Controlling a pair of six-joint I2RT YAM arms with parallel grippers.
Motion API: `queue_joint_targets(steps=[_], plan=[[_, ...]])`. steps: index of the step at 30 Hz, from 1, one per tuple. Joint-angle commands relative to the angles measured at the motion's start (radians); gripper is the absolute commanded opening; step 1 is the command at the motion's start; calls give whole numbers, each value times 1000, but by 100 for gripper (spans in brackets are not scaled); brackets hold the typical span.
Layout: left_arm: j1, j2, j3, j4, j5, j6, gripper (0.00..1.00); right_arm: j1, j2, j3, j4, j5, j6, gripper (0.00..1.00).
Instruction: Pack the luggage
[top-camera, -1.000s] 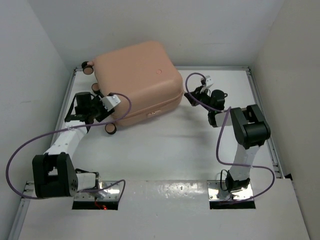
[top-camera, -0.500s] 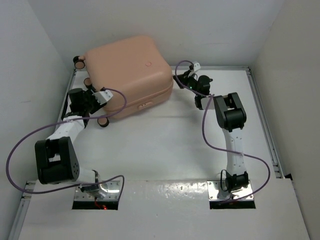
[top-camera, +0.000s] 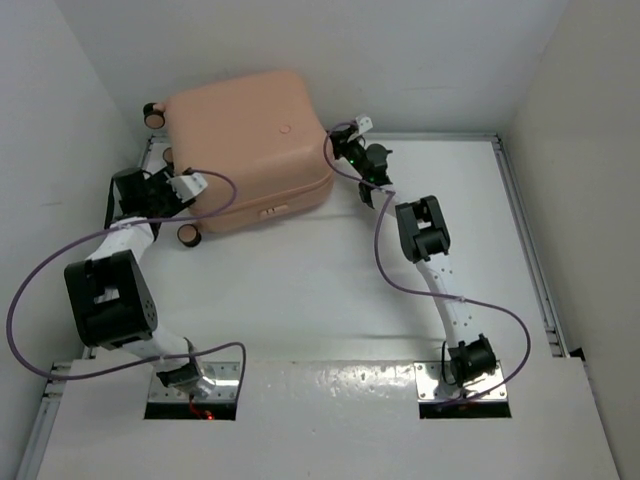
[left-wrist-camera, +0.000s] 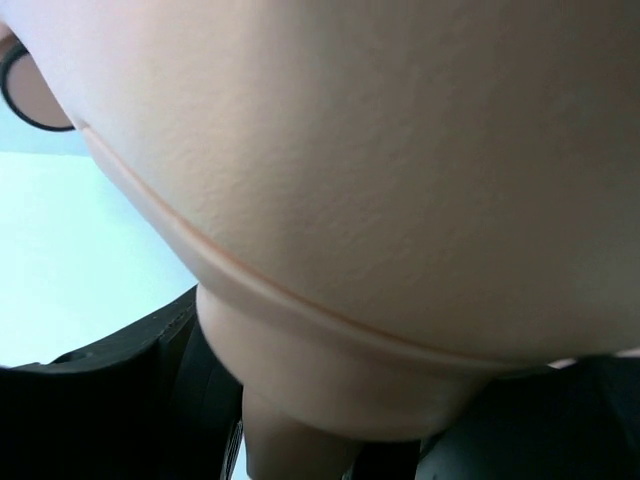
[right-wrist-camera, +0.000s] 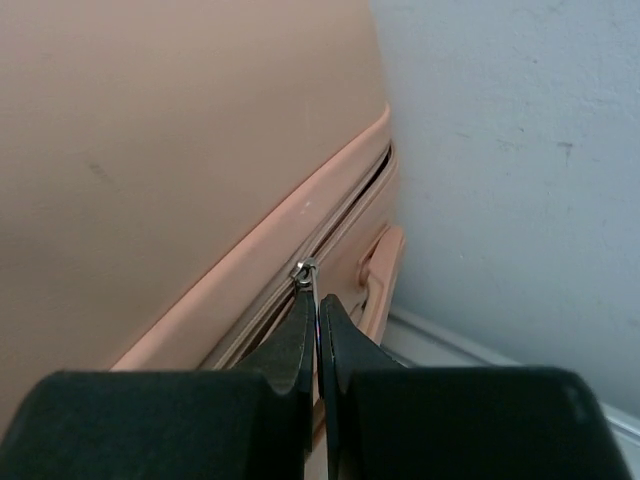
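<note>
The luggage (top-camera: 245, 130) is a large peach-pink hard-shell suitcase lying closed in the back left corner, with small wheels (top-camera: 187, 235) on its left side. My left gripper (top-camera: 165, 190) is at that wheeled side. In the left wrist view a rounded peach bulge of the luggage (left-wrist-camera: 380, 150) sits between the black fingers (left-wrist-camera: 130, 400) of my left gripper (left-wrist-camera: 320, 420). My right gripper (top-camera: 345, 150) is at the right edge of the luggage (right-wrist-camera: 150, 150). There my right gripper (right-wrist-camera: 318, 300) is shut on the thin metal zipper pull (right-wrist-camera: 304, 268) at the seam.
The white back wall (top-camera: 400, 60) and left wall (top-camera: 60, 150) stand close around the luggage. A peach side handle (right-wrist-camera: 385, 270) lies just right of the zipper. Purple cables (top-camera: 40, 280) loop from both arms. Metal rails (top-camera: 530, 250) edge the table.
The luggage has slid left and back toward the corner. Both grippers went with it, and the right arm has stretched out far to the left.
</note>
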Motion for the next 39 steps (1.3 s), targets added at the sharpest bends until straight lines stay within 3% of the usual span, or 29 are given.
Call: queue_joint_targets(steps=[1, 3, 4, 5, 7, 8, 13, 17, 22, 29, 33, 37, 38, 39], plan=[[112, 163, 58, -61, -319, -348, 4, -37, 97, 138, -124, 174, -45, 0], [136, 163, 162, -164, -217, -446, 34, -21, 90, 103, -118, 160, -25, 0], [136, 152, 195, -184, -200, -486, 70, -17, 76, 75, -78, 144, -22, 0], [136, 134, 234, -184, -199, -592, 80, -11, 62, 43, -58, 136, -11, 0], [136, 85, 262, -184, -164, -676, 88, 2, -2, -70, 5, 108, 0, 0], [136, 16, 262, -184, -144, -739, 99, 14, -13, -89, 28, 97, 12, 0], [118, -200, 273, -144, -74, -897, 100, 81, -105, -224, 94, 18, 47, 0], [118, -318, 285, -248, -15, -854, 100, 140, -186, -322, 170, -44, 92, 0], [109, -475, 172, -361, 83, -784, 100, 258, -252, -406, 262, -107, 153, 0], [109, -527, 129, -406, 72, -817, 100, 410, -346, -518, 376, -134, 211, 0], [109, -549, 129, -428, 95, -817, 100, 480, -461, -714, 470, -180, 227, 0], [109, -567, 129, -505, 228, -785, 89, 520, -507, -767, 471, -151, 222, 0], [97, -567, 129, -537, 251, -755, 85, 519, -501, -763, 461, -136, 219, 0], [87, -579, 117, -611, 270, -679, 74, 522, -496, -732, 407, -124, 218, 0]])
